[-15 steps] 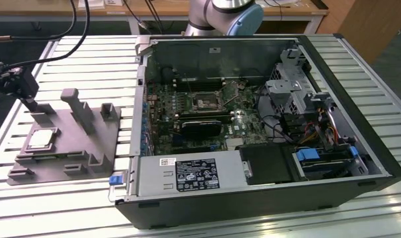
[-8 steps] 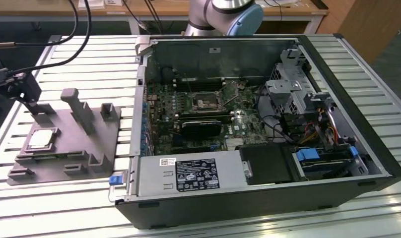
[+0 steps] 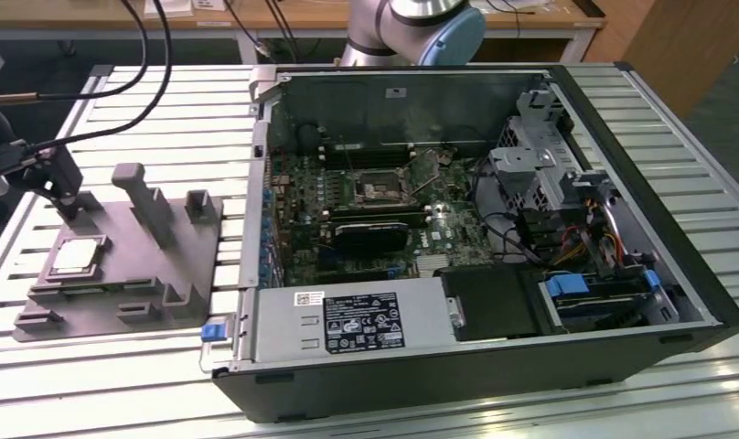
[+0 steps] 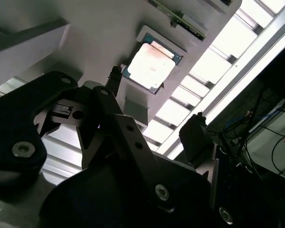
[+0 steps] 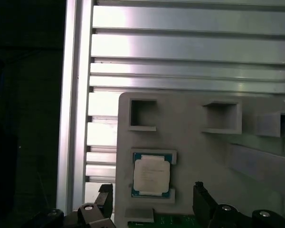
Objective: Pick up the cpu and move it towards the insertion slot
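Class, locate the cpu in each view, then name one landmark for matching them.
Exterior view: the cpu lies on the grey tray, at the exterior view's left, beside the computer case.
First wrist view: the cpu sits in its recess on that tray.
Second wrist view: the cpu, in the same recess.
Shared landmark: the grey tray.

1. The small flat square silvery cpu is seated in a recess of the grey plastic tray.
2. The tray is laid on the slatted metal table, to the exterior view's left of the open black computer case.
3. The square metal-framed insertion slot is set inside that case.
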`<state>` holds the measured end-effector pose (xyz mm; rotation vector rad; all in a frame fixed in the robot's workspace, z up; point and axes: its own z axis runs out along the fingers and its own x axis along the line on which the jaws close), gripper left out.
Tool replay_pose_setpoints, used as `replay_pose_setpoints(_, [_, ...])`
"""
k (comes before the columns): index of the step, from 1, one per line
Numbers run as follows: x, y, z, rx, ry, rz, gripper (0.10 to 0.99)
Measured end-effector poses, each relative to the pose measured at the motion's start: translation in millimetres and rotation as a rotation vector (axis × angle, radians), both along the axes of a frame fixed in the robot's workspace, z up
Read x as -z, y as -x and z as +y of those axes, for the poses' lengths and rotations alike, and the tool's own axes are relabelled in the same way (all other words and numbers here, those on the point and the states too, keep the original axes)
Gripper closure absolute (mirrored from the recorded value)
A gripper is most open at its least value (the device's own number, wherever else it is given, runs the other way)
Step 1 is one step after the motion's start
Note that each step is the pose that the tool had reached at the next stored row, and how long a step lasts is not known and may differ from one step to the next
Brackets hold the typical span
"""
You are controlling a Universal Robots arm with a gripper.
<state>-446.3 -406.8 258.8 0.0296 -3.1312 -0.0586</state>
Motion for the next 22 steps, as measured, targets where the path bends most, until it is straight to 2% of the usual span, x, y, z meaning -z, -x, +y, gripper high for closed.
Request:
replay_pose_setpoints(8, [14.5, 0.0, -1.7, 0.000, 0.000, 0.0034, 0.322])
replay_pose_setpoints(11, [21.7, 0.0, -2.6, 0.000, 0.000, 0.0066, 0.322])
replay_pose_setpoints(15, [30.3, 0.0, -4.8, 0.000, 0.000, 0.0067, 0.322])
replay_pose_setpoints(22, [42.0, 0.0, -4.9, 0.000, 0.001, 0.0068, 0.322])
